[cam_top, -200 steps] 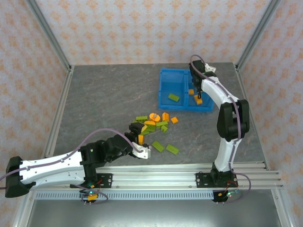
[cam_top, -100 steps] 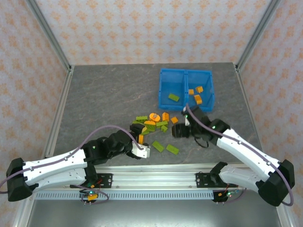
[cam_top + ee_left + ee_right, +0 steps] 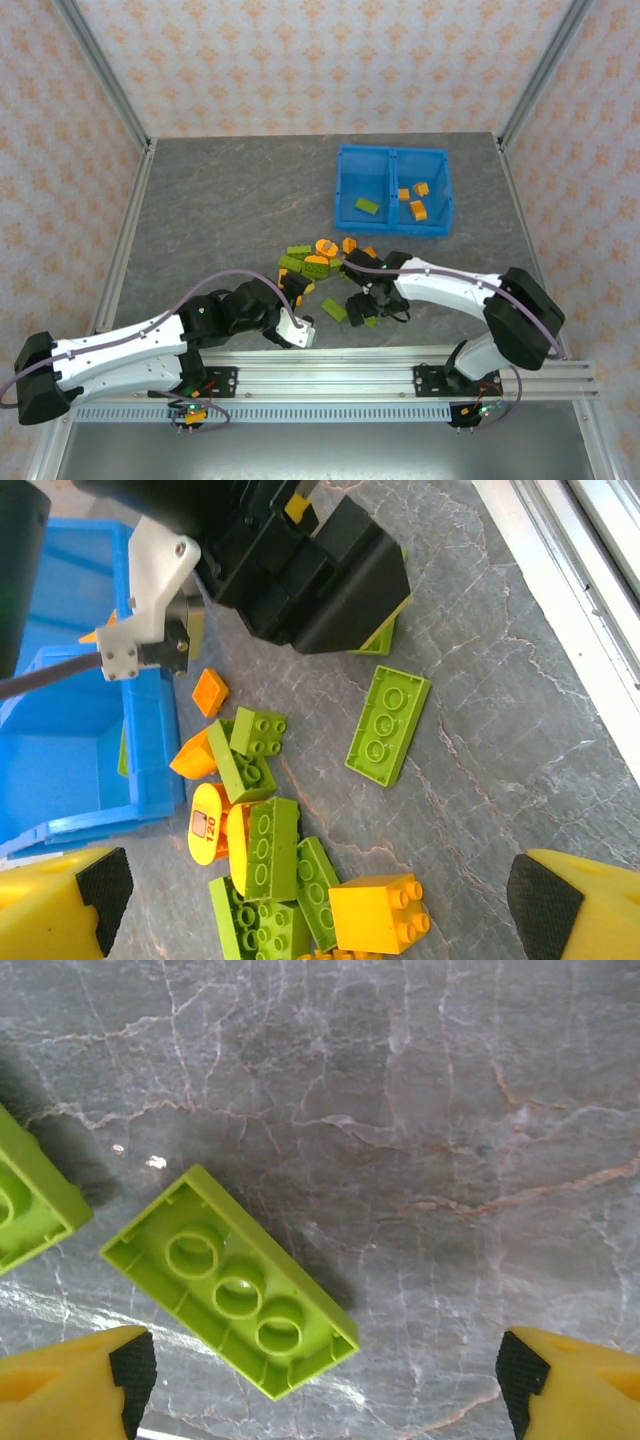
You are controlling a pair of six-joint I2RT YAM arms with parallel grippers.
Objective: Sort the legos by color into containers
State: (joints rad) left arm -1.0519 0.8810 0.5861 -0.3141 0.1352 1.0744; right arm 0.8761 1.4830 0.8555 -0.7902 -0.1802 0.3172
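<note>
Centring the released right claw (image 3: 325, 1370) over the upturned lime-green plastic brick (image 3: 230, 1282) matters, since it lies off-centre. The left claw (image 3: 322, 895) hangs released too.

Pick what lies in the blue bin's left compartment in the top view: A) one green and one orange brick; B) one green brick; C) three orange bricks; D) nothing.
B: a single green brick lies in the left compartment, while the orange bricks sit in the right compartment.
</note>
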